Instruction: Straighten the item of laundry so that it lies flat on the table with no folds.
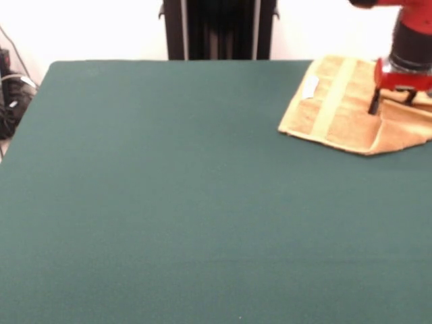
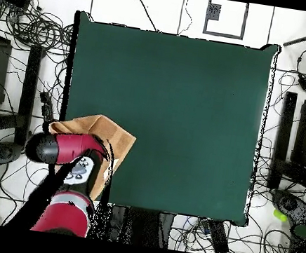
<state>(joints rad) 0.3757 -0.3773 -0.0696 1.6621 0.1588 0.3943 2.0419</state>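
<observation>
On towel [image 1: 351, 108], white tag [image 1: 310, 87].

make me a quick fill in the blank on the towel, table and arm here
1. The towel lies near a ____ of the table.
2. The table's cloth is dark ____.
3. The towel carries a small ____ tag.
4. The gripper is right above the ____.

Missing words: corner; green; white; towel
</observation>
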